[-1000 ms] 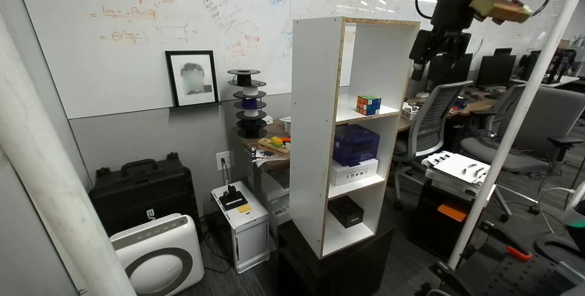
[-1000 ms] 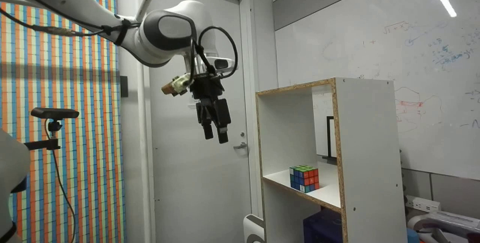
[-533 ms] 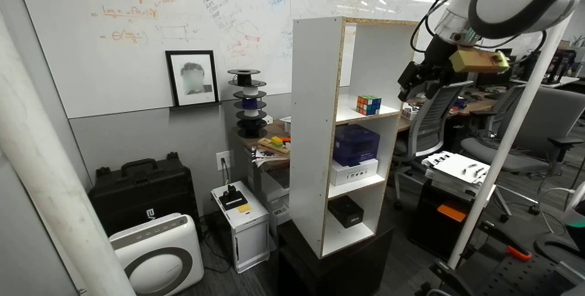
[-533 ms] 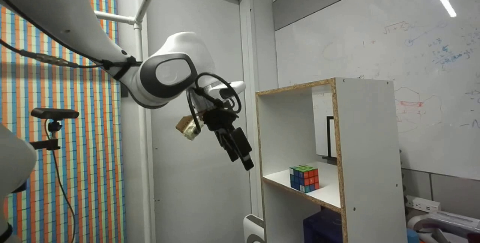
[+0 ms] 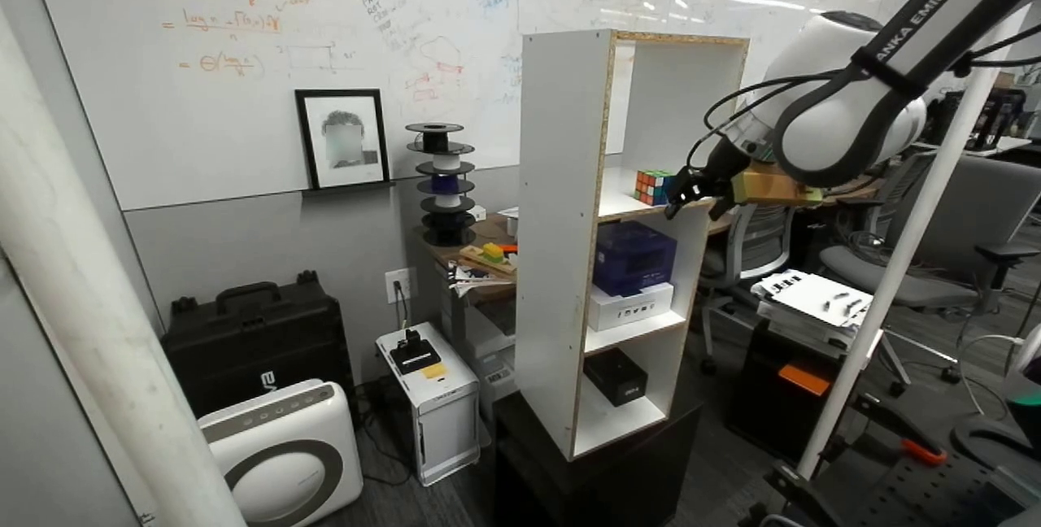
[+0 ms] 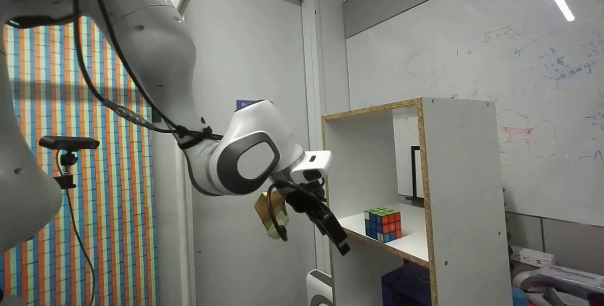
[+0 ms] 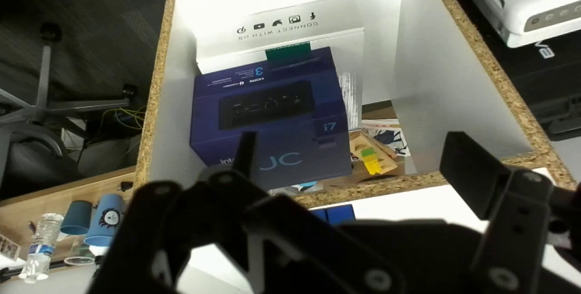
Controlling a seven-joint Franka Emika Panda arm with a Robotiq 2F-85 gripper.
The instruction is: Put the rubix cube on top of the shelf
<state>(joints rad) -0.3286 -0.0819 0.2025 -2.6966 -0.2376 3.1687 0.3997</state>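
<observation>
In an exterior view, the rubix cube (image 5: 650, 187) was seen in the top compartment of the shelf (image 5: 561, 226), partly hidden by the gripper (image 5: 695, 210). In an exterior view, a gap was shown between the rubix cube (image 6: 383, 225) and the downward-tilted gripper. In the wrist view, the fingers (image 7: 473, 175) were spread wide, only a blue part of the rubix cube left unblocked.

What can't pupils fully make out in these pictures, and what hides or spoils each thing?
Cube: in the wrist view, all but a blue patch hidden by the gripper.
Blue box: in an exterior view, cut off by the picture's bottom edge and partly behind the side of the shelf.
Black box: in an exterior view, lettering too small to read.
Portrait: in an exterior view, face blurred.
</observation>
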